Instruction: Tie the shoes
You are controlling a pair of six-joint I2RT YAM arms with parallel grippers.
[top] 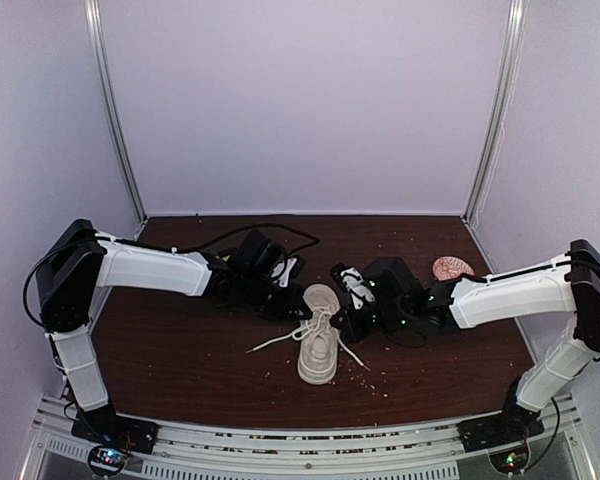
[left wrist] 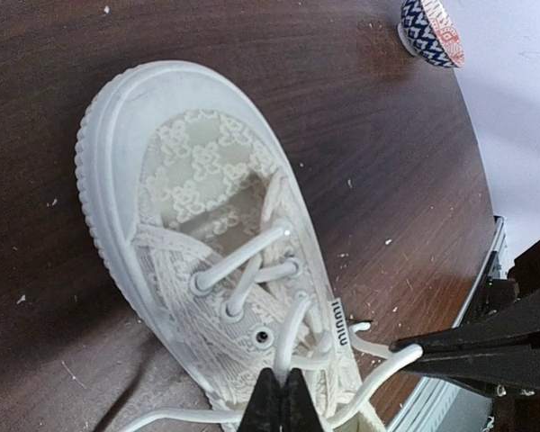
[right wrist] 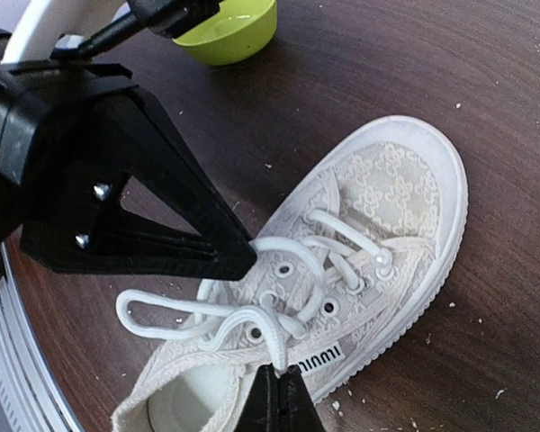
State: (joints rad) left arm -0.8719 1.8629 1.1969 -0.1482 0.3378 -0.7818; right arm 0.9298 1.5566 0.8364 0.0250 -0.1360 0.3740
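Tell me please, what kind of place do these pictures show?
Probably a robot test booth: plain pale walls and metal corner posts enclose a dark brown wooden table, where two white robot arms pinch the white laces of an off-white patterned sneaker.

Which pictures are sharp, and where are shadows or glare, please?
Top view: soft, evenly lit, side posts lean outward. Left wrist view: sneaker and lace sharp, shadow on the table at lower left. Right wrist view: sharp too, glare inside the green bowl.
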